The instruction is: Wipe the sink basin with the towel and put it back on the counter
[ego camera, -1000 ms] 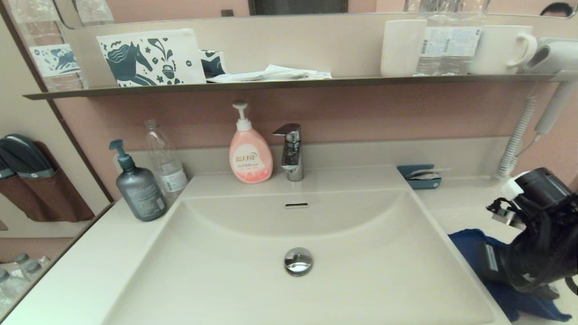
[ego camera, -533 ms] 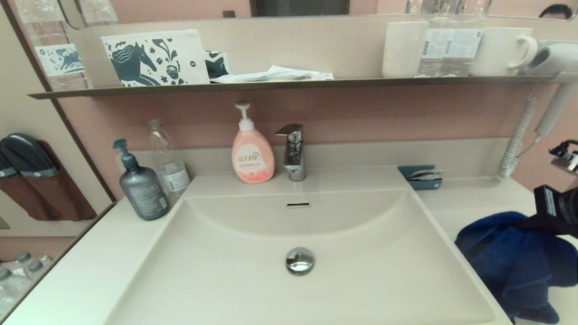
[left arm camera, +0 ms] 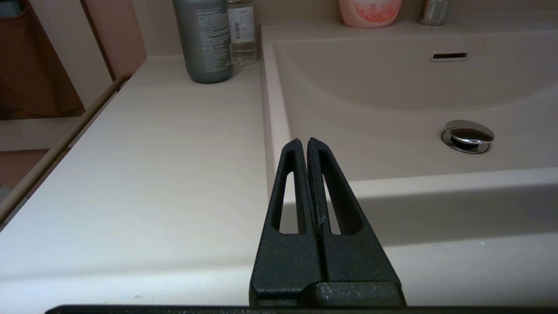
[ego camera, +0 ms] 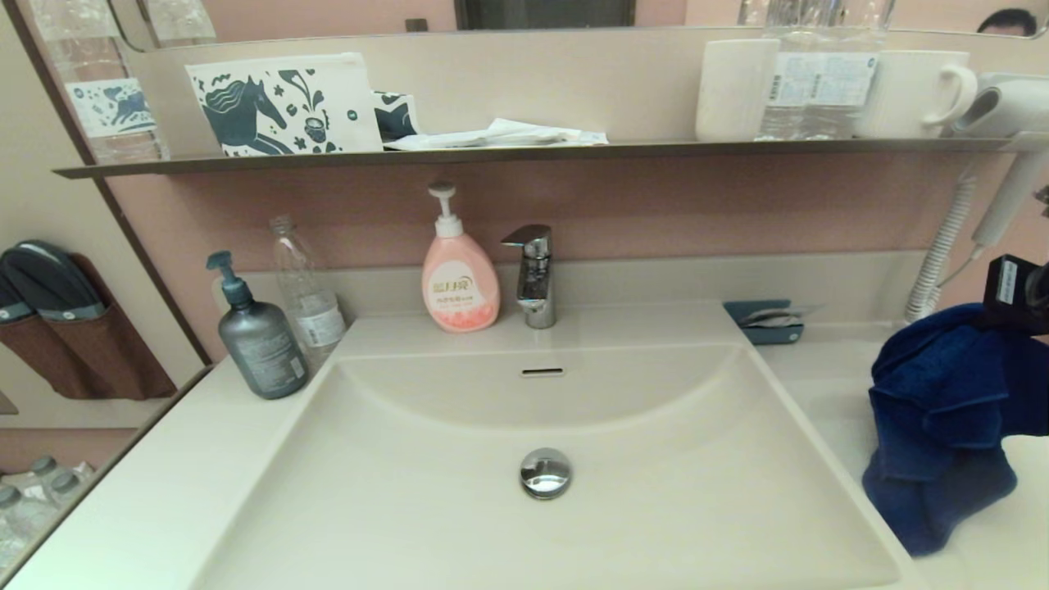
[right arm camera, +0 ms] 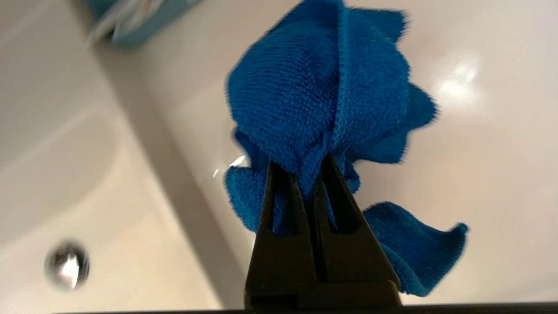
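The dark blue towel [ego camera: 942,418] hangs bunched in the air above the counter [ego camera: 828,385] to the right of the sink basin [ego camera: 492,508]. My right gripper [right arm camera: 305,168] is shut on a fold of the towel [right arm camera: 322,96], whose loose ends droop below the fingers. In the head view only the arm's black wrist [ego camera: 1016,291] shows at the right edge. The basin's chrome drain plug [ego camera: 544,473] and overflow slot [ego camera: 541,372] are uncovered. My left gripper [left arm camera: 303,144] is shut on nothing, low before the basin's front left corner.
A chrome faucet [ego camera: 531,274] and pink soap pump [ego camera: 459,270] stand behind the basin. A grey pump bottle [ego camera: 254,332] and clear bottle [ego camera: 303,287] stand at the back left. A teal tray [ego camera: 764,321] sits at the back right. A dark shelf [ego camera: 524,152] runs overhead.
My right gripper has risen from the counter with the towel in it; the towel now hangs free above the counter, higher and further right than a second ago.
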